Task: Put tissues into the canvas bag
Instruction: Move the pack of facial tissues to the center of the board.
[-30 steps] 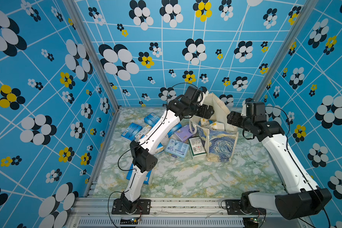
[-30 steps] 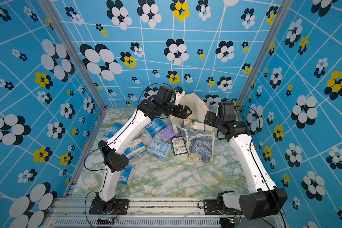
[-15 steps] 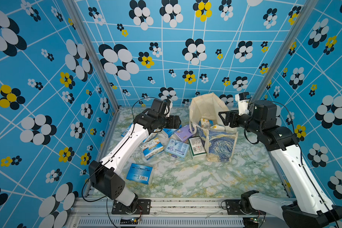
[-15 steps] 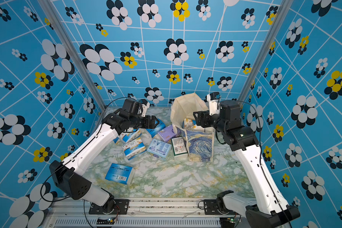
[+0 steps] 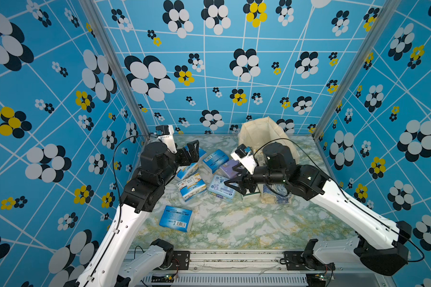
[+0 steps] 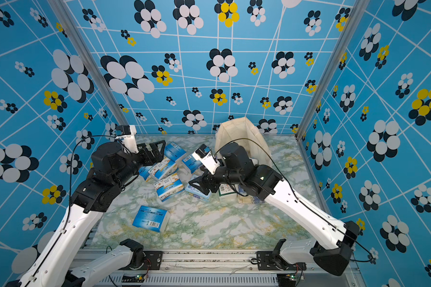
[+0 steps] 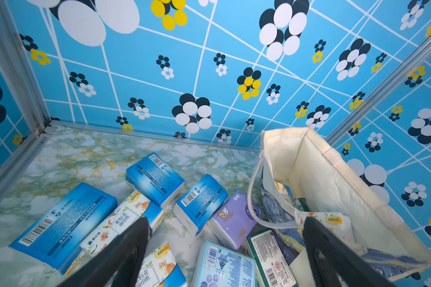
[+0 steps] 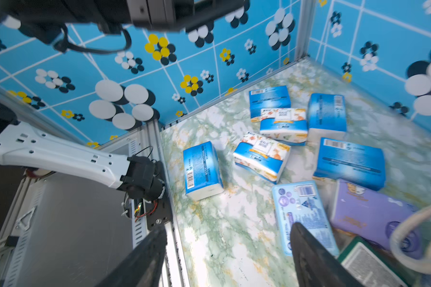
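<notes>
- Lying in a loose heap at the centre of both top views, the tissues (image 5: 190,185) rest on the marble-patterned table (image 5: 234,223), just left of the canvas bag (image 5: 261,131)
- The canvas bag stands open at the upper right of the table, near the back wall; in both top views the right arm (image 5: 309,184) covers most of its printed front
- At the right of the left wrist view the bag's mouth gapes, and at least 2 packs lie inside it
- The bag handle (image 7: 253,198) loops out beside the lilac pack (image 7: 232,218), and a green-white pack (image 7: 269,253) lies against the bag's front
- The left gripper (image 5: 195,149) hovers over the upper left edge of the heap, its fingers spread wide with nothing between them; the left arm (image 5: 147,188) hides the heap's left fringe
- The right gripper (image 5: 231,176) hangs high over the pale blue pack (image 5: 220,190), fingers parted and empty, and it blocks most of the green-white pack in the top views
- 1 blue pack (image 5: 176,218) lies alone at the lower centre-left, well apart from the heap
- Blue flowered walls (image 5: 209,74) close the table in on 3 sides
</notes>
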Robot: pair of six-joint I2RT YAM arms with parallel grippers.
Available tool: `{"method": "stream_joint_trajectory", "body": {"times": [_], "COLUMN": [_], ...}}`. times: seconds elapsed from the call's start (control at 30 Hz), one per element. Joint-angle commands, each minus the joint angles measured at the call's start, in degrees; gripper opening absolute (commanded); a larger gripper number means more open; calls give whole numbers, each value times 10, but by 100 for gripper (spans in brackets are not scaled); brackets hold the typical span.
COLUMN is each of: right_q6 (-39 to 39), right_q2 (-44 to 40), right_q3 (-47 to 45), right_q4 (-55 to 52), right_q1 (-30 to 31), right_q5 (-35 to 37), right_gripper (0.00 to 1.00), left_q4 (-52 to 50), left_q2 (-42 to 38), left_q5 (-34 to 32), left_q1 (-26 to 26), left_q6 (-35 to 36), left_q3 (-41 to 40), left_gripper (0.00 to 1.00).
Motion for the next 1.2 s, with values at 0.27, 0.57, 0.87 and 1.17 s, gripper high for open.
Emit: {"method": "stream_joint_trajectory", "body": {"times": [0.27, 0.57, 0.87, 1.17], "right_q6": [-64, -109, -142, -127], "right_q2": [170, 296, 426, 521], "right_q3": [59, 180, 311, 415], "right_q4": [-22, -123, -236, -251], "right_q1": [95, 126, 144, 148], "right_q5": [-8, 10, 14, 29], "right_gripper": [85, 90, 95, 99], "left_q4": [-7, -28, -41, -42], "left_q2": [-6, -24, -37, -38], "left_q5": [-12, -25, -27, -19], "left_q1": [21, 28, 37, 44], "left_q6": [-38, -31, -25, -24], "left_q3": [-15, -11, -11, -13], "left_gripper": [99, 99, 99, 99]}}
